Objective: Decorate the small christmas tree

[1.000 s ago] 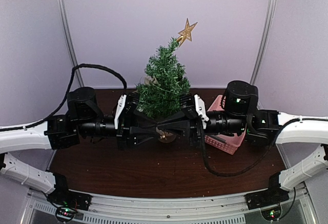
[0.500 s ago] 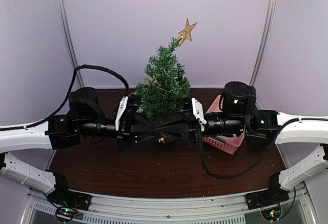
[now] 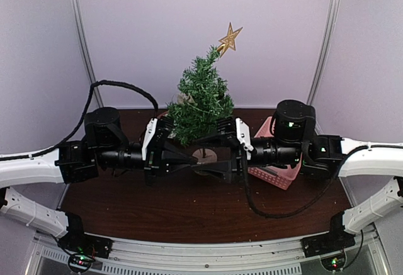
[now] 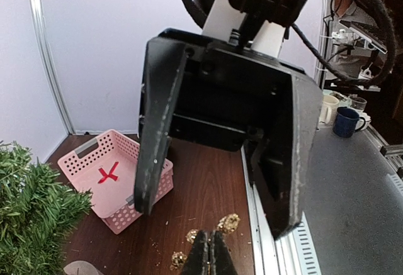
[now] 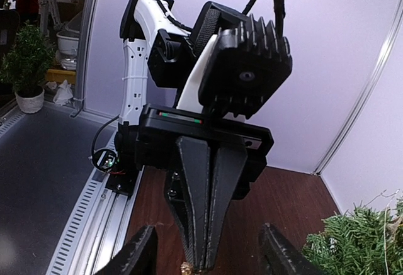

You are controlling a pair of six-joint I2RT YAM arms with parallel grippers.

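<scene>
The small christmas tree (image 3: 201, 102) stands at the back middle of the table with a gold star (image 3: 230, 38) on its tip; its needles also show in the left wrist view (image 4: 28, 218) and the right wrist view (image 5: 359, 243). My left gripper (image 3: 192, 160) (image 4: 209, 250) is in front of the trunk, shut on a gold glittery ornament (image 4: 228, 223) whose clumps stick out on both sides of the tips. My right gripper (image 3: 204, 157) (image 5: 211, 253) faces it, open, its fingers (image 4: 154, 130) standing on either side of the left fingertips without touching them.
A pink perforated basket (image 3: 277, 169) (image 4: 110, 174) with a red cross on its floor sits right of the tree, under the right arm. Black cables loop behind the left arm and in front of the right arm. A metal rail (image 3: 208, 250) runs along the table's near edge.
The left gripper closed on the gold ornament. The right gripper, shut on it before, opened and let go. Both wrists stayed in front of the tree.
</scene>
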